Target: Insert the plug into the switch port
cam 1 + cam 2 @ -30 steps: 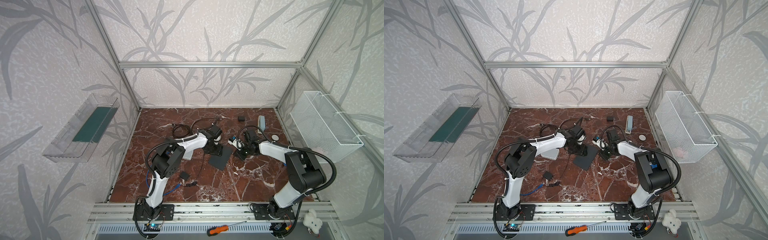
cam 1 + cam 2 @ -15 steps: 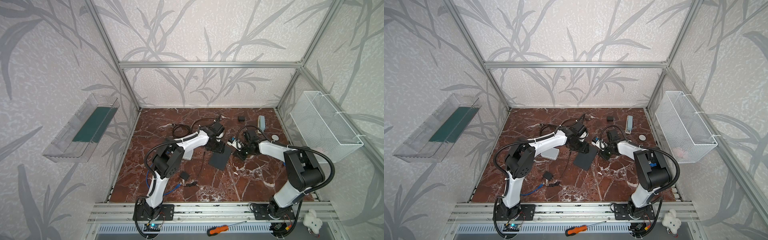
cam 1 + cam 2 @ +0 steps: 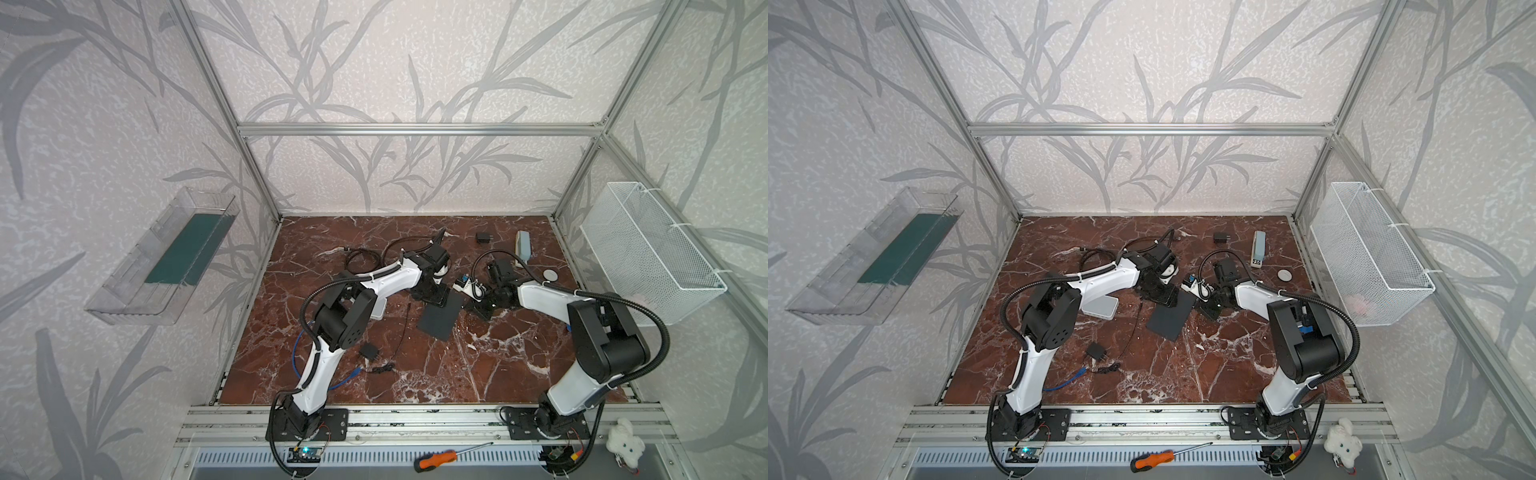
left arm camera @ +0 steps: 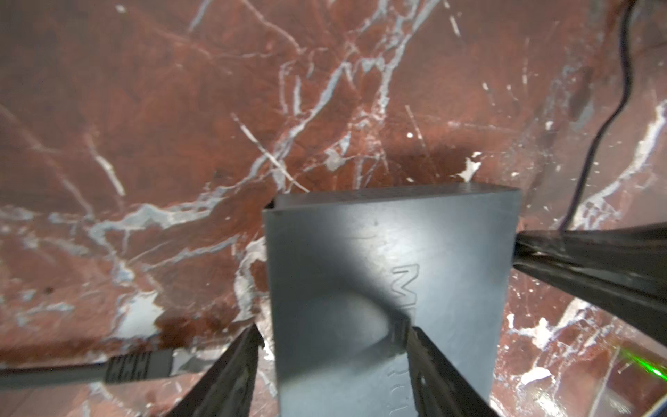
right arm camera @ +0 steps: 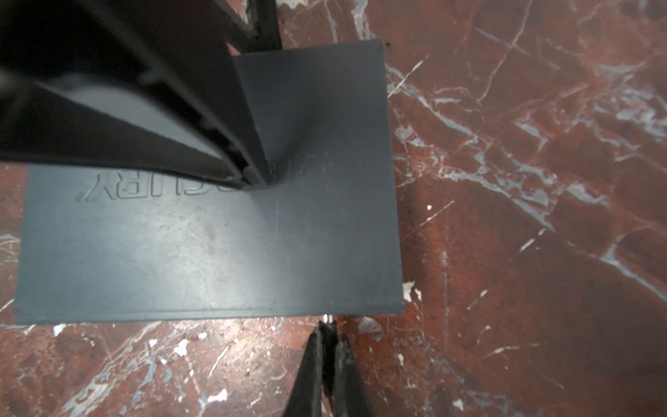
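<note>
Left arm's wrist sits slightly nearer the far edge than one second ago. The dark grey flat rectangular slab (image 3: 438, 320) keeps its place and angle.

Near rail, off the bench: orange-handled screwdriver (image 3: 436, 459) and white plush toy (image 3: 623, 444).

Red-brown marble-patterned bench (image 3: 498, 365), near-left area: blue cable (image 3: 347, 379) and small black adapter block (image 3: 368, 351). A thin black cord (image 3: 405, 328) runs from beside the block toward the bench middle.

Bench middle: the slab lies flat, with embossed lettering on its top face. A flat white rounded-corner box (image 3: 378, 311) lies just left of it, partly under the left forearm.

Left gripper (image 4: 332, 326): jaws apart, straddling the slab's edge rather than clamping it. One fingertip (image 4: 429, 361) rests on the slab's top face; the other is beside the edge, over the bench.

Right gripper (image 5: 329, 332): jaws together on a tiny black metal-tipped plug (image 5: 327, 322). The plug tip is right at the slab's side edge, touching or just short of it; cannot tell which. The switch port is not discernible in any view. In the left wrist view the thin cord reaches this gripper's tip.

Far part: a coiled thicker black cable (image 3: 361, 261) lies left of the middle. A small black block (image 3: 482, 237) and a pale blue-grey oblong box (image 3: 523, 246) sit near the far edge. A round white disc (image 3: 551, 275) lies toward the right edge.
</note>
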Robot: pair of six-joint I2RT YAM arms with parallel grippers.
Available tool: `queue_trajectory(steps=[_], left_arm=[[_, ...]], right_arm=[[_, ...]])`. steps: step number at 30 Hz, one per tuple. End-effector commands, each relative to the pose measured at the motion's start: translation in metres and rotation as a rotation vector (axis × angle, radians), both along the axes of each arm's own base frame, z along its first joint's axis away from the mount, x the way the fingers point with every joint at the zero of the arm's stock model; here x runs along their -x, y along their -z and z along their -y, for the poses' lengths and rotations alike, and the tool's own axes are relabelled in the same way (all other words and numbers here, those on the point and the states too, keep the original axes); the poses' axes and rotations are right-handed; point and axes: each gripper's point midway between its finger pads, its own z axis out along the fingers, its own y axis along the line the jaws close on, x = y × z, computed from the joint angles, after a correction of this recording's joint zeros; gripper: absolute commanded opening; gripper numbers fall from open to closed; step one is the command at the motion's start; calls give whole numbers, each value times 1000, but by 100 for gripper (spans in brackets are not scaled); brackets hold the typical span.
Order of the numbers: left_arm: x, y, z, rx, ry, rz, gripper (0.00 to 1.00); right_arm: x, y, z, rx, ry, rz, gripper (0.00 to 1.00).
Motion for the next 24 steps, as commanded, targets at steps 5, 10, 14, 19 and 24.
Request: queue_trajectory(steps=[5,10,14,19,24], left_arm=[[14,8,20,73,146,-65,66],[24,14,30,131,184,-119,64],[31,13,37,186,213,-153,63],[41,15,41,221,275,-184,62],[47,20,36,204,315,-212,61]], right_arm=[[-15,-7,-6,-12,-43,101,2],[-10,-7,-8,-13,-70,112,2],[-13,0,-9,48,-53,155,2],[-15,4,-12,88,-41,175,2],[-18,-9,-20,28,-11,214,2]])
